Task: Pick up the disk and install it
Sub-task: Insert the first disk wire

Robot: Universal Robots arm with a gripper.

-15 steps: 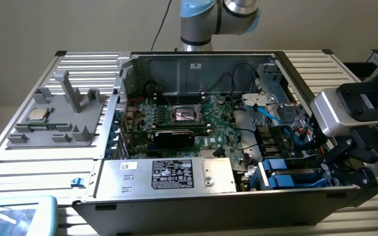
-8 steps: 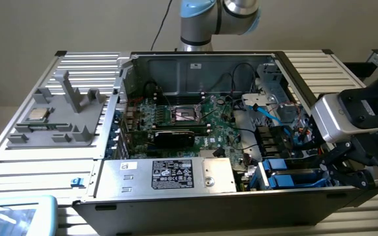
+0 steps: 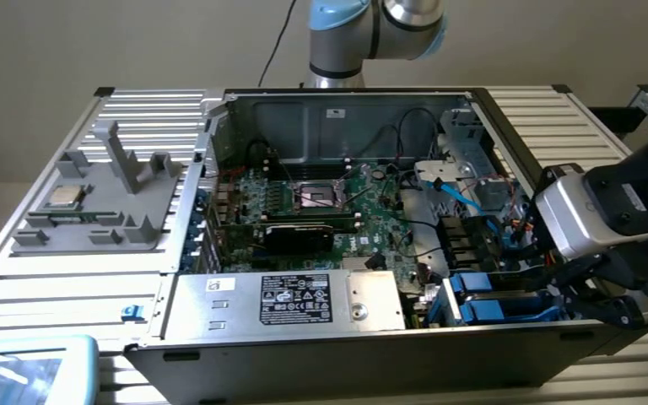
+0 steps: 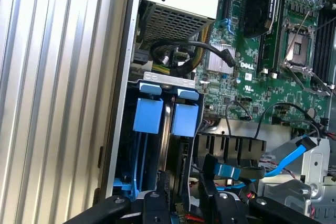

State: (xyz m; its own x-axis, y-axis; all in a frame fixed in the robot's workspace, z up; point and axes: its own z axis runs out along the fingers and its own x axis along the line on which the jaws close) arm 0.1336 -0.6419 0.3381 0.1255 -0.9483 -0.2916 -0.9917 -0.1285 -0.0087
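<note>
My pincer (image 3: 611, 305) (image 4: 186, 205), black and angular, hangs at the drive bay in the corner of the open sheet-metal case (image 3: 358, 363), on the exterior view's right. The disk (image 3: 491, 307) (image 4: 148, 115) stands edge-on in that bay, showing its glossy blue plastic carrier, near the green motherboard (image 3: 336, 211). Whether my pincer grips it or something else, I cannot tell. The case rests on a ribbed aluminium table (image 3: 77, 278).

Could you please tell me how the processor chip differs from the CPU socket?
The processor chip is silver; the CPU socket is dark-centred. The chip lies on the grey holder outside the case; the socket sits on the green motherboard inside. Both are square.
</note>
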